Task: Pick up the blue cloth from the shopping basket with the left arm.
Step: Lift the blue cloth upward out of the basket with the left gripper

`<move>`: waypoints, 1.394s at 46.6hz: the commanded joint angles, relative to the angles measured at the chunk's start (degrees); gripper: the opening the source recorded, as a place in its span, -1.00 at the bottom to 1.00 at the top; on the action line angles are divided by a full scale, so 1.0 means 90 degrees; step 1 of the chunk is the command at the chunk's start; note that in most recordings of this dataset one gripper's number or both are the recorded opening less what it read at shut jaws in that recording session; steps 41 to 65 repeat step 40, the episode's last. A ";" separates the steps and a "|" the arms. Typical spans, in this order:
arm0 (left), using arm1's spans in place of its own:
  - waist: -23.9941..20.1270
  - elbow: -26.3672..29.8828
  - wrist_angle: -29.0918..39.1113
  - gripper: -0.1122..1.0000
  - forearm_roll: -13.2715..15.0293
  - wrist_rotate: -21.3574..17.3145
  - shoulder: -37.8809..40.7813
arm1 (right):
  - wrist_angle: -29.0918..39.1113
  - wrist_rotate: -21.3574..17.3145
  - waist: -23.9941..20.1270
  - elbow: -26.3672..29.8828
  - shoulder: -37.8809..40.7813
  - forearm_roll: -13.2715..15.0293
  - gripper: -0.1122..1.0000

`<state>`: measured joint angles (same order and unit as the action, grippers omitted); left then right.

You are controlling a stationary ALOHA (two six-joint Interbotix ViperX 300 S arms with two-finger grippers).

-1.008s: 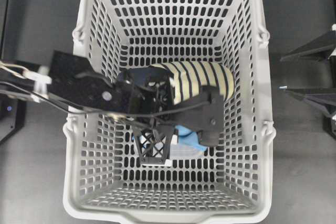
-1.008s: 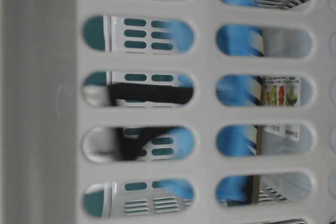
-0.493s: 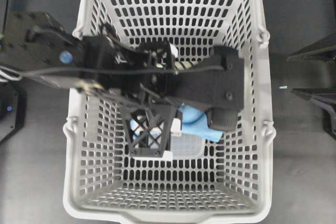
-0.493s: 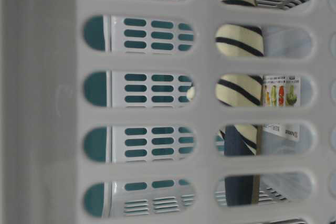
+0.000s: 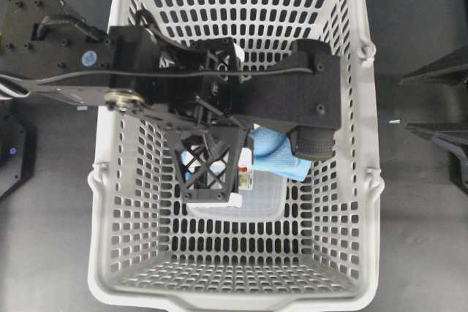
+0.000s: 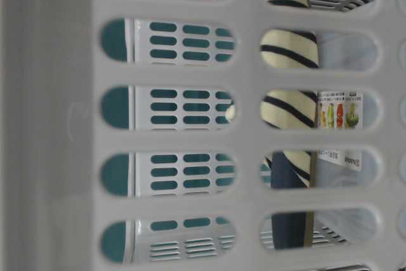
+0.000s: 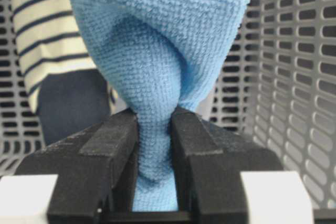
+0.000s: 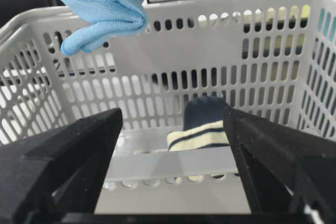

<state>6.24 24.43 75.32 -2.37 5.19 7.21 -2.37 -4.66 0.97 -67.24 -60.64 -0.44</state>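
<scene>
Blue cloth (image 7: 157,61) bunched lengthwise between left fingers (image 7: 113,145).

The left arm (image 5: 110,78) reaches over the shopping basket (image 5: 369,180), its left gripper (image 7: 155,177) clamped on the blue cloth (image 7: 157,51), while the right gripper (image 8: 173,182) stands wide outside the basket.

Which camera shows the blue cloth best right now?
The left wrist view: the blue cloth fills it, pinched in the left gripper. The right wrist view shows it hanging above the shopping basket; overhead shows only a corner under the arm; the table-level view shows none.
</scene>
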 commanded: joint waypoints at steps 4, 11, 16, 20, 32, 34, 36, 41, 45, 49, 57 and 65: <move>0.0020 0.0156 -0.0020 -0.51 -0.0020 -0.0010 -0.0166 | -0.0059 -0.0010 0.0010 0.0049 0.0029 -0.0020 0.55; 0.0020 0.0146 0.0068 -0.51 -0.0020 -0.0010 -0.0166 | -0.0059 -0.0010 0.0000 0.0049 0.0029 -0.0020 0.55; 0.0000 0.0156 0.0273 -0.51 -0.0020 -0.0020 -0.0176 | -0.0059 -0.0010 0.0010 0.0049 0.0029 -0.0010 0.55; -0.0020 0.0127 0.0381 -0.51 -0.0020 -0.0029 -0.0195 | -0.0059 -0.0010 0.0000 0.0049 0.0029 -0.0010 0.55; -0.0039 -0.0107 0.0313 -0.51 -0.0020 -0.0039 -0.0400 | -0.0039 -0.0010 0.0000 0.0059 -0.0029 -0.0020 0.55; -0.0029 -0.0176 0.0254 -0.51 -0.0020 -0.0029 -0.0479 | -0.0049 -0.0010 0.0000 0.0049 -0.0049 -0.0020 0.55; -0.0029 -0.0244 0.0195 -0.51 -0.0020 -0.0029 -0.0547 | -0.0049 -0.0010 0.0010 0.0049 -0.0049 -0.0010 0.55; -0.0039 -0.0449 0.0078 -0.51 -0.0020 -0.0029 -0.0693 | -0.0059 -0.0010 0.0000 0.0049 -0.0068 -0.0010 0.55; -0.0039 -0.0449 0.0078 -0.51 -0.0020 -0.0029 -0.0693 | -0.0059 -0.0010 0.0000 0.0049 -0.0068 -0.0010 0.55; -0.0039 -0.0449 0.0078 -0.51 -0.0020 -0.0029 -0.0693 | -0.0059 -0.0010 0.0000 0.0049 -0.0068 -0.0010 0.55; -0.0039 -0.0449 0.0078 -0.51 -0.0020 -0.0029 -0.0693 | -0.0059 -0.0010 0.0000 0.0049 -0.0068 -0.0010 0.55; -0.0039 -0.0449 0.0078 -0.51 -0.0020 -0.0029 -0.0693 | -0.0059 -0.0010 0.0000 0.0049 -0.0068 -0.0010 0.55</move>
